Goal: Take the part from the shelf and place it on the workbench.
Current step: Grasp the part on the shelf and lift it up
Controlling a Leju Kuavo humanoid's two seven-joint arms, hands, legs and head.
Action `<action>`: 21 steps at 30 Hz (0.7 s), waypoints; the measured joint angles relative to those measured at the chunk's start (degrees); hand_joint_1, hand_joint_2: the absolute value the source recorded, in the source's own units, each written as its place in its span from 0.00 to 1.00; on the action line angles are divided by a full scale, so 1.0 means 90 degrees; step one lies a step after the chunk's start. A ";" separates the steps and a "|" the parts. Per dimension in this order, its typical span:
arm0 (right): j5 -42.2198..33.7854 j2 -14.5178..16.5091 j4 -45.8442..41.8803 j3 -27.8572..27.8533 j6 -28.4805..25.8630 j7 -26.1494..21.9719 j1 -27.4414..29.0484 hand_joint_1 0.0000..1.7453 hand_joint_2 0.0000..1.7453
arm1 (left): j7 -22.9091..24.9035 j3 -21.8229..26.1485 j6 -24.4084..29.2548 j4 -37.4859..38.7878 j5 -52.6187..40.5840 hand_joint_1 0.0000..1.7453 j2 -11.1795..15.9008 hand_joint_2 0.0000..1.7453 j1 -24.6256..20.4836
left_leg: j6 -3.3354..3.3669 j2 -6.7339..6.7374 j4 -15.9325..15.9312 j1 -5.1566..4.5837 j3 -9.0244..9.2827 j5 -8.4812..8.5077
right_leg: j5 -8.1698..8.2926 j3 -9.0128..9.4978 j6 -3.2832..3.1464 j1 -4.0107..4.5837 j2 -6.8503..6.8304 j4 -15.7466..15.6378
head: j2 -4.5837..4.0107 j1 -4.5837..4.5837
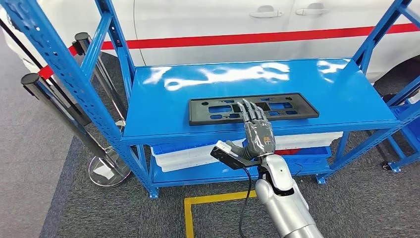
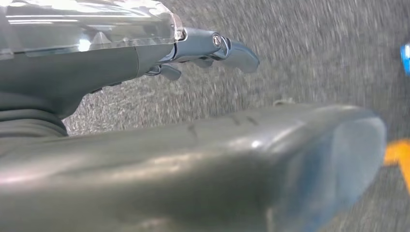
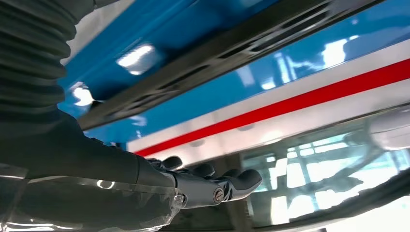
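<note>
Fingers of the right hand (image 1: 257,130) lie straight and apart over the flat black slotted plastic part (image 1: 252,108) on the blue metal shelf (image 1: 168,99), holding nothing; hook its near edge before lifting.

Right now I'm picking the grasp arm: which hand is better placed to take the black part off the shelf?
Right hand: it reaches over the black part on the shelf. The left hand hangs over the floor.

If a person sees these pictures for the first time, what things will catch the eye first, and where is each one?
First comes the bright blue shelf, with the flat black part lying across its top board. The right hand reaches over the front edge, fingers spread above the part's near side. Behind the shelf stands a white car with a red stripe.
</note>
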 joint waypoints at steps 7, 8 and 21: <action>0.0137 -0.0010 -0.0116 -0.0233 -0.0123 0.0000 0.0307 0.00 0.00 | 0.0036 -0.0118 -0.0049 0.0000 -0.0017 0.00 0.0110 0.00 0.0010 | -0.0198 0.0016 0.1628 0.0070 -0.0719 -0.0812 | 0.0078 0.0137 -0.0030 -0.0092 0.0113 -0.0182 | 0.0000 -0.0002; 0.0137 -0.0011 -0.0116 -0.0254 -0.0128 -0.0002 0.0348 0.00 0.00 | 0.0044 -0.0118 -0.0058 0.0000 -0.0013 0.00 0.0124 0.00 0.0013 | -0.0220 0.0018 0.1632 0.0086 -0.0730 -0.0736 | 0.0063 0.0138 -0.0018 -0.0096 0.0123 -0.0164 | 0.0000 -0.0002; 0.0265 -0.0080 -0.0207 -0.0342 -0.0314 -0.0055 0.0547 0.00 1.00 | 0.0011 -0.0163 -0.0182 0.0000 -0.0068 0.00 0.0199 0.00 -0.0021 | 0.0084 0.0001 -0.0082 0.0105 0.0063 0.0031 | -0.0801 -0.0552 0.0381 -0.0155 0.0190 0.1401 | 0.0000 0.0001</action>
